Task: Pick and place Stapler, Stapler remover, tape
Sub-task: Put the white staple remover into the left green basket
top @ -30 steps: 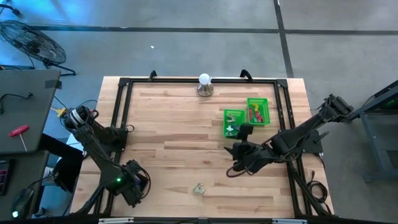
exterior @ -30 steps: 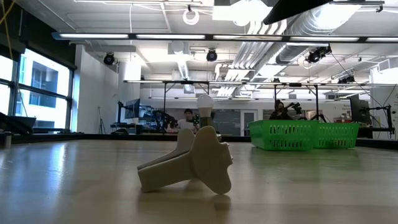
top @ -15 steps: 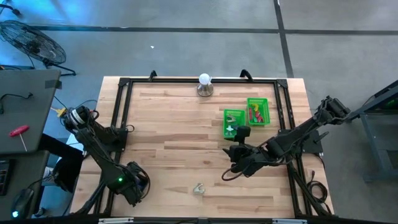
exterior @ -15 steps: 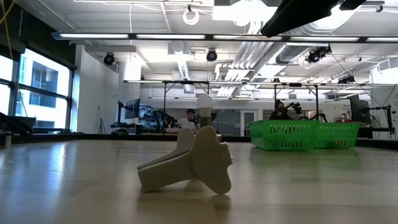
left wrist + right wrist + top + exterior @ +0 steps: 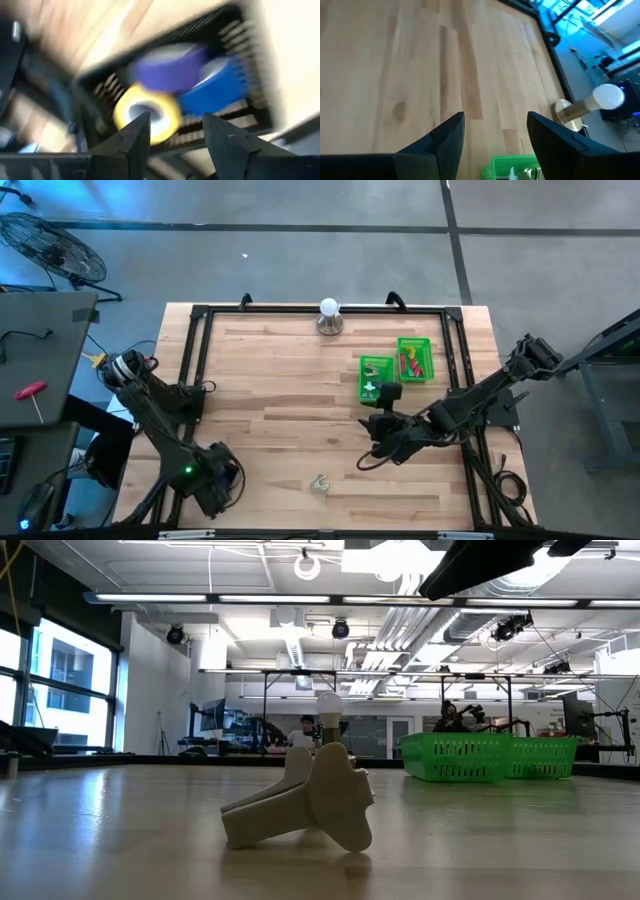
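A: Tape point(image 5: 165, 95): yellow, purple and blue rolls crowd a dark tray under our left gripper point(image 5: 172, 132), fingers parted, empty. None placed yet, we judge.

B: Stapler remover point(image 5: 318, 484): lying on the table's near edge. Two green bins point(image 5: 397, 370) already hold items. Right gripper point(image 5: 492, 135): spread, empty, beside the bins. Lamp point(image 5: 329, 317) behind; nothing obstructs.

Left wrist view smearing with blur, yellow tape point(image 5: 146, 112), purple tape point(image 5: 172, 67) and blue tape point(image 5: 216, 87) showing soft edges, green bins' point(image 5: 396, 366) contents staying too small to tell, right arm point(image 5: 490, 560) getting cut off at 12 o'clock in low view
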Available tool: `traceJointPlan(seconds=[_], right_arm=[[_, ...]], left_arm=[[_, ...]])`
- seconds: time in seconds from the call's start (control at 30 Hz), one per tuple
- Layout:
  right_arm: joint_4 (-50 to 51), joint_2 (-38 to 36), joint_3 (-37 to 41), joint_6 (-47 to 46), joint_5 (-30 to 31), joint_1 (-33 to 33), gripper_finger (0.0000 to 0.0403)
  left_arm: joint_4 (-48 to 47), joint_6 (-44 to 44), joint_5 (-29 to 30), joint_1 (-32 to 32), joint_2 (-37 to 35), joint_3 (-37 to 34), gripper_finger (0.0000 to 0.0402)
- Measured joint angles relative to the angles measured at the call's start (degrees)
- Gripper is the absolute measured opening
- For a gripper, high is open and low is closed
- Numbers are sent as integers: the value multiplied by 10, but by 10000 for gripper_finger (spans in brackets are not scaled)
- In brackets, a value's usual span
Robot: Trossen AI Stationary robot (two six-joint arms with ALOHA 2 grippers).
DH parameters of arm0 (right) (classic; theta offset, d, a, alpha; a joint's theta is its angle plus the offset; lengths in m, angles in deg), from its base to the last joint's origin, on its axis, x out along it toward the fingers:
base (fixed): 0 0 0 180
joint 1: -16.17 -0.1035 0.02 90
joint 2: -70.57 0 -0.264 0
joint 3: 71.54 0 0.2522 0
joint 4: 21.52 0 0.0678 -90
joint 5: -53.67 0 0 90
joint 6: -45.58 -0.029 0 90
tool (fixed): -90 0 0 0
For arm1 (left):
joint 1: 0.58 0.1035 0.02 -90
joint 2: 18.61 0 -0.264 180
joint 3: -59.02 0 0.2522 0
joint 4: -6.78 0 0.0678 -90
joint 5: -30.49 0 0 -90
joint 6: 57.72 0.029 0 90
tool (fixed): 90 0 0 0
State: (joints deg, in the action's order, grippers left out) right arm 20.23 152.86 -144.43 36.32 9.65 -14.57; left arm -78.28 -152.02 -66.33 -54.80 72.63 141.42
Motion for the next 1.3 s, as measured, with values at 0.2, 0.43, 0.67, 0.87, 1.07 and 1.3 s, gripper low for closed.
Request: traceJointPlan(seconds=[0.2,0.43,0.67,0.87,1.07,1.3], right_arm=[[-16,0,0,20,-57,0,206],[-39,0,0,33,-101,0,206],[-58,1,0,48,-241,0,206],[-122,25,0,81,-315,7,206],[-188,96,-5,117,-411,38,206],[-173,200,-80,157,-495,71,206]], left_arm=[[19,42,259,3,0,87,172],[141,258,465,31,7,93,172],[191,327,428,130,52,82,172],[253,434,324,199,96,82,172],[235,434,290,216,96,83,172],[170,393,299,203,85,83,172]])
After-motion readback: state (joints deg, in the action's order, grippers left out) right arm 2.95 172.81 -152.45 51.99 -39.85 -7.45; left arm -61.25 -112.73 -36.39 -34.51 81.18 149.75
